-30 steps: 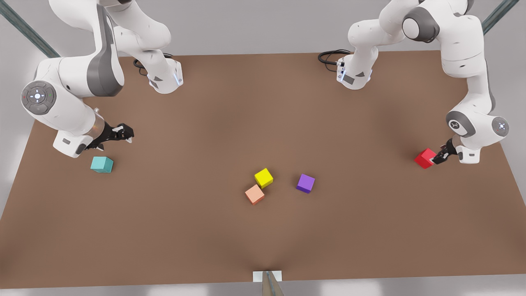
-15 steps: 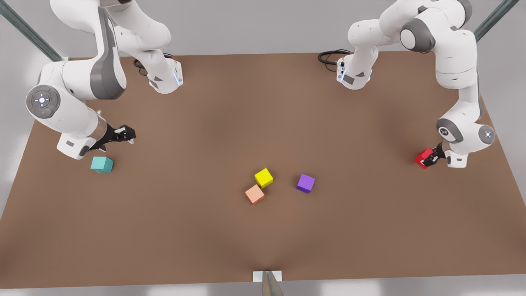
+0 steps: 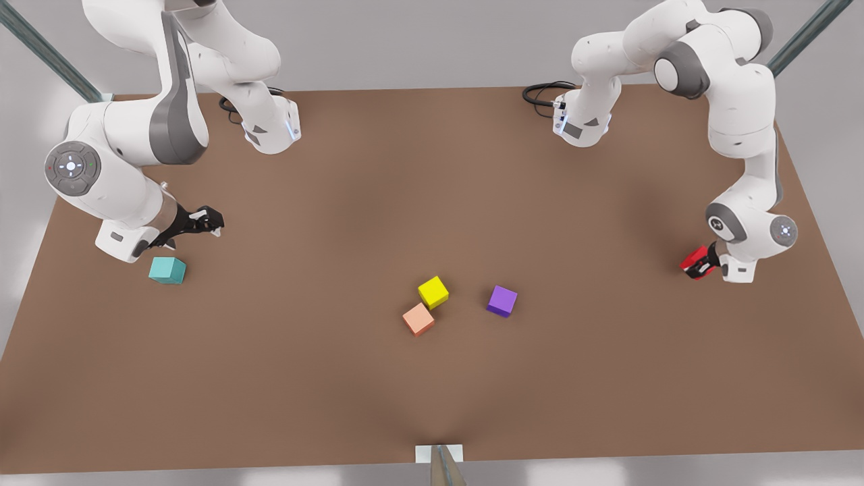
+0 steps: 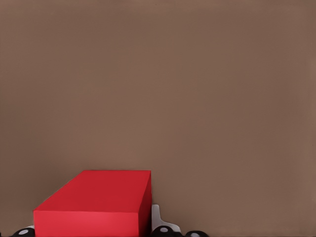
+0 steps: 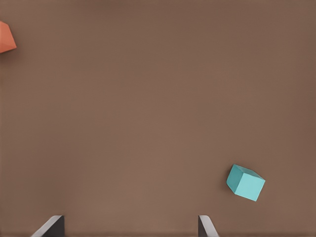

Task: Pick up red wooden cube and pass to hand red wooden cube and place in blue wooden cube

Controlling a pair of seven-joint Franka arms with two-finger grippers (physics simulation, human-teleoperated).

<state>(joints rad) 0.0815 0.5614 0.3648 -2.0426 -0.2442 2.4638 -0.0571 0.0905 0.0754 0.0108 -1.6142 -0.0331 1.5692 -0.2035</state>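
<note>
Front view high above the table (image 3: 432,202), angled down at both arms, left wrist view close over red cube (image 4: 94,205), right wrist view higher, sharing teal cube (image 5: 245,182) with front.

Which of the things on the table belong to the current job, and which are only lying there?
For the job:
- small bright red wooden cube, in the left gripper
- small teal wooden cube, near the open right gripper

Just lying about:
- yellow cube
- salmon-orange cube
- purple cube

Left gripper (image 3: 702,264) low, fingers clamped; right gripper (image 3: 210,221) hovering, fingers (image 5: 52,227) spread.
</note>
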